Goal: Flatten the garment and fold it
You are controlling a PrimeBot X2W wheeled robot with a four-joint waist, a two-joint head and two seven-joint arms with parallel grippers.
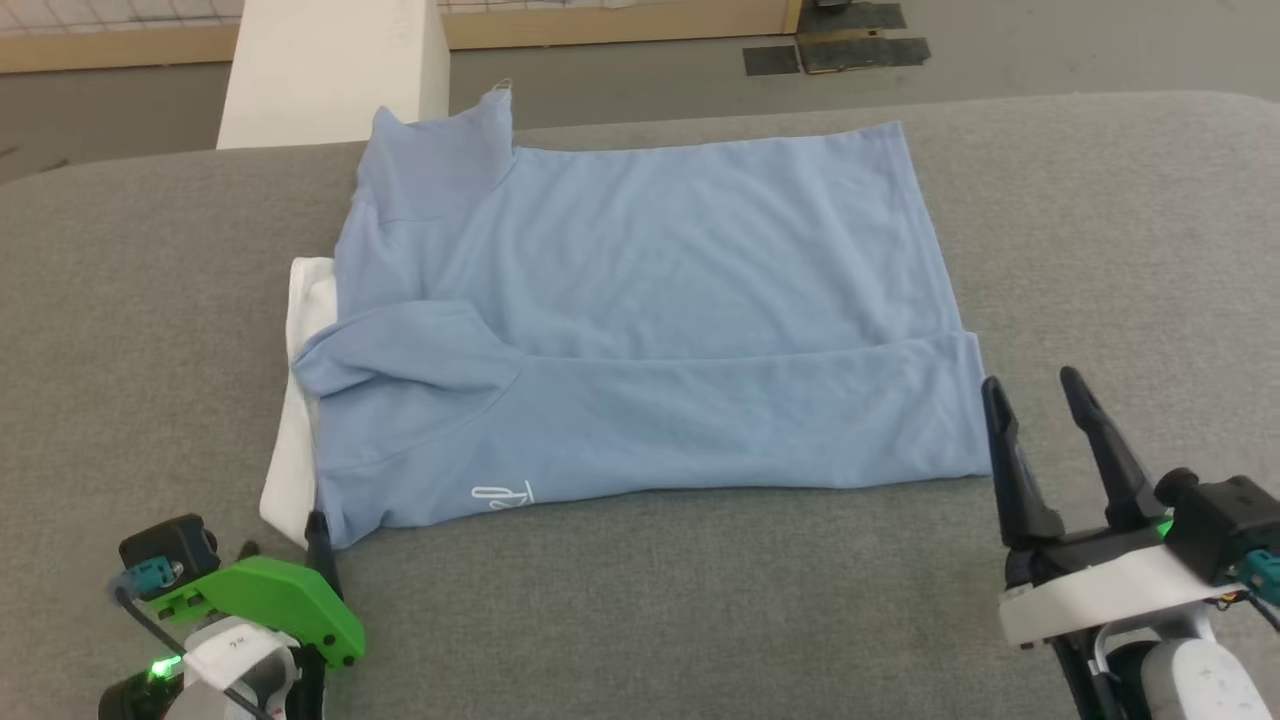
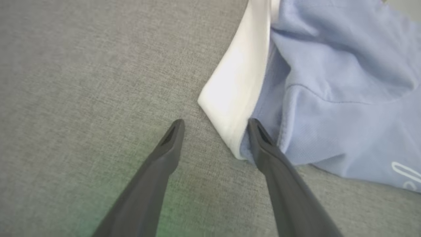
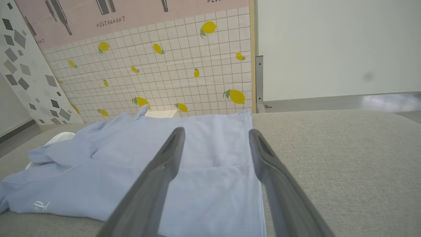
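The garment (image 1: 640, 300) is a light blue polo shirt lying on the grey padded surface (image 1: 700, 600), its near long side folded over the body. A sleeve bunches at the left, and the white collar (image 1: 300, 400) sticks out there. A small white script logo (image 1: 503, 494) shows at the near edge. My left gripper (image 2: 215, 123) is open at the near left corner, with the collar's corner (image 2: 230, 95) just ahead between its fingertips; one finger (image 2: 263, 148) rests over the fabric edge. My right gripper (image 1: 1035, 390) is open beside the garment's near right corner, and its fingers point over the hem (image 3: 213, 184).
A white block (image 1: 330, 70) stands beyond the far left of the surface, with dark mats (image 1: 840, 45) on the floor behind. A lemon-patterned tiled wall (image 3: 164, 65) shows in the right wrist view. Bare grey surface lies to the right (image 1: 1120, 250) and left (image 1: 130, 330) of the garment.
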